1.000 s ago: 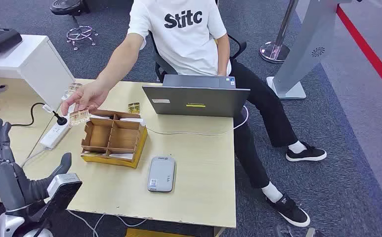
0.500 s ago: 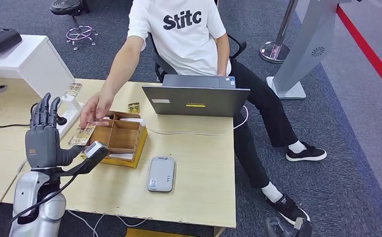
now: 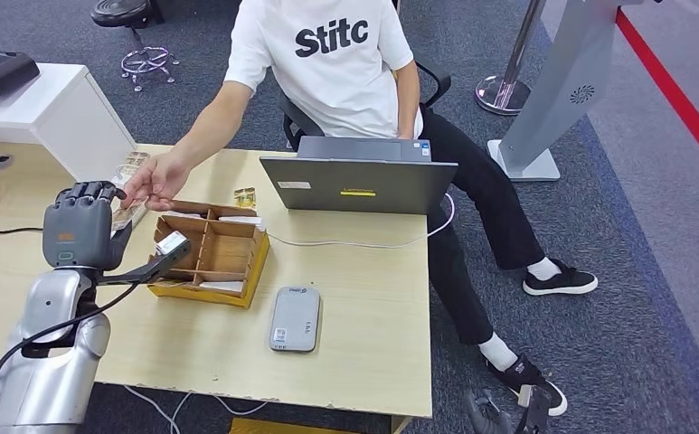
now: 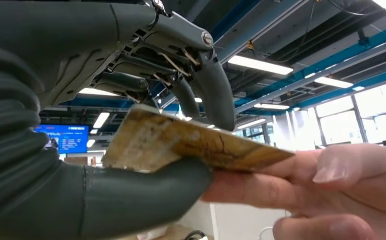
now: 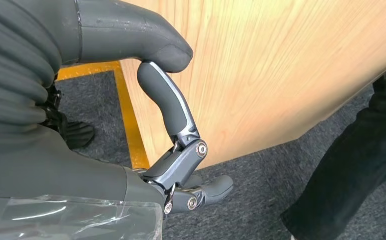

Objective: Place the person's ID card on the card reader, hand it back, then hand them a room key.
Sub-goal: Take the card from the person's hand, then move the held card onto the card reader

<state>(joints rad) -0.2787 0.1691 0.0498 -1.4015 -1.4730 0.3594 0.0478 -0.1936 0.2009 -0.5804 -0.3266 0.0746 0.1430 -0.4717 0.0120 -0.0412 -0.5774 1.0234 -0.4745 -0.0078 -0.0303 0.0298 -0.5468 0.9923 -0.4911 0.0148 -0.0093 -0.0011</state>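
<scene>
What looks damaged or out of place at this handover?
The ID card looks worn: its yellowed face shows crack-like lines and scuffed edges. It is between the left hand's thumb and fingers while the person's hand also grips it. Nothing spilled.

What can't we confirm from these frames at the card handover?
- Card print: blurred in the left wrist view.
- Card in head view: hidden between left hand and the person's hand.
- Reader status: too small in head view.
- Right hand: fingers curled, palm side turned away.
- Box contents: partly hidden by dividers.
</scene>
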